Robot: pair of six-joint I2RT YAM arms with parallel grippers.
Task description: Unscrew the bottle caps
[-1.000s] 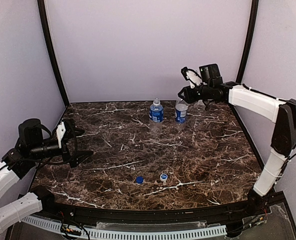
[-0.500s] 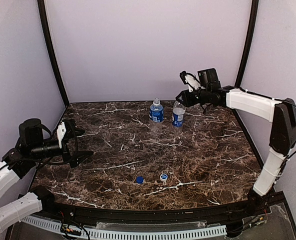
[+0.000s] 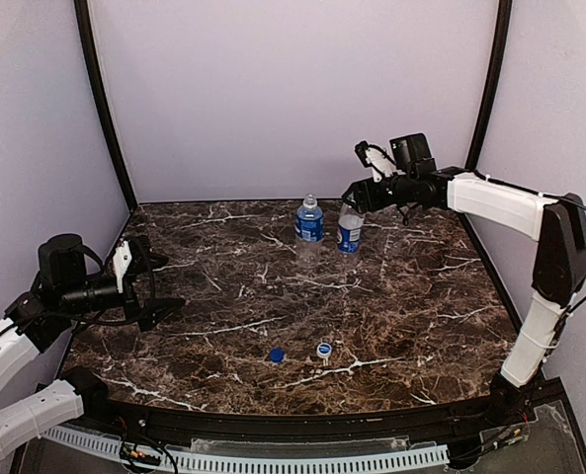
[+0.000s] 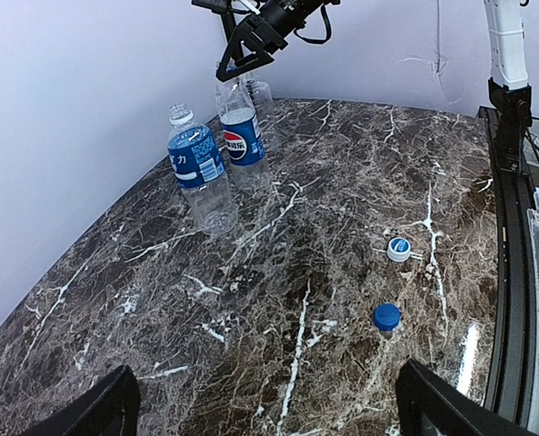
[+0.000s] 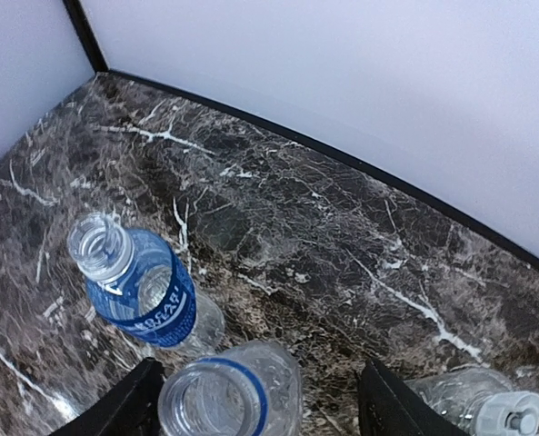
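Blue-labelled and uncapped, the bottle [image 3: 349, 230] under the right end effector [image 3: 356, 192] is now standing a little further left than a second ago, just beside the other labelled bottle [image 3: 309, 220] at the back of the desk [image 3: 421, 296]. Over that second the right arm has been carrying it sideways with the end effector closed at its top. Now the fingers [image 5: 128, 404] are spreading and sitting either side of the open mouth, with a gap showing on one side only, so the bottle is being let go rather than held. I am reading this as a finished bottle being parked. Its mouth is bare, as is its neighbour's, and two loose caps, a blue cap [image 3: 275, 355] and a pale-rimmed cap [image 3: 323, 349], are lying near the front edge, well apart from the bottles.

The released bottle is standing upright, its long axis running vertically and its mouth pointing straight up into the right wrist camera. The neighbour is standing the same way.

What is remaining, I judge, is the clear unlabelled bottle [image 5: 474, 400] at the lower right of the right wrist view, sitting near the parked one and wearing a white cap [image 5: 514, 415]. Whether it is standing or lying I cannot tell. The left end effector [image 4: 265, 409] is hanging over the left side of the desk with its fingers spread wide and nothing between them.
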